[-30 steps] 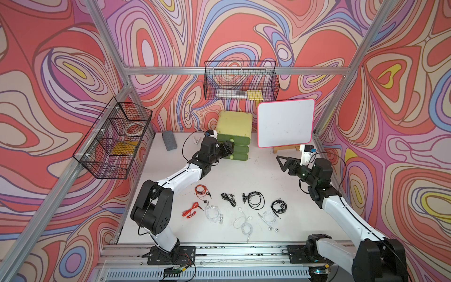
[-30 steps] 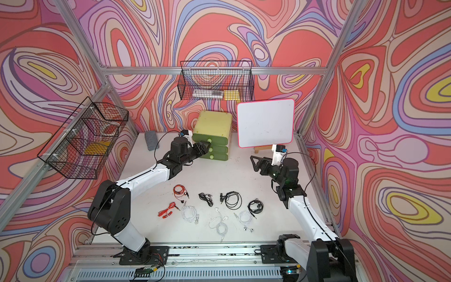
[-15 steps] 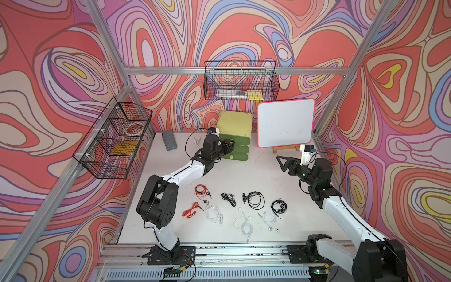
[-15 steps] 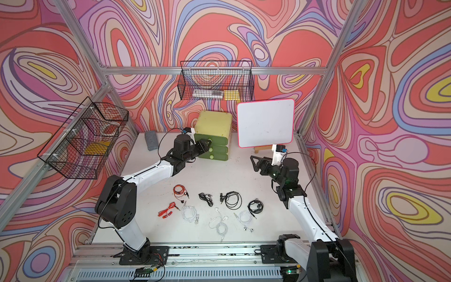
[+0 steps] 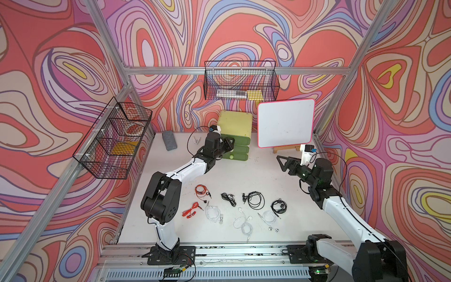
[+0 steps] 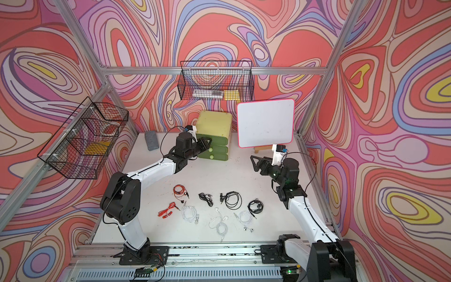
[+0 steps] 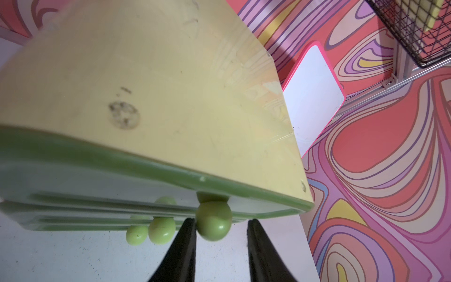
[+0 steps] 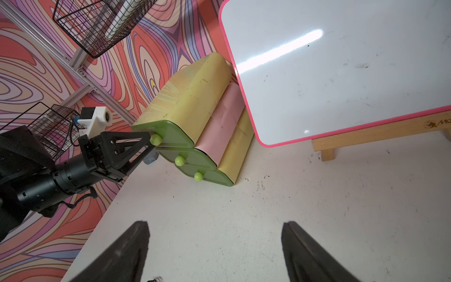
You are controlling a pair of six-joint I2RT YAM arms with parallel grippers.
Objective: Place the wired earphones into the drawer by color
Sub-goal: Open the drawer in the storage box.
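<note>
Left gripper (image 7: 221, 221), half-open, brackets the top knob (image 8: 155, 139) of the shut drawer (image 5: 235, 124), likely to pull it; right gripper (image 8: 215, 225) waits wide, empty; eight earphones (image 5: 228, 197) lie on the table (image 5: 244, 175).

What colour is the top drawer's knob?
The knob is light green; the left wrist view shows it best.

A: What are the arms built from?
B: Left arm (image 5: 188, 170) and right arm (image 5: 346, 214): white shells, black joints, thin black cables looping out.
A: And the ends?
B: Left gripper (image 8: 148, 141) and right gripper (image 5: 280, 160): black triangular open frames, white camera blocks.
</note>
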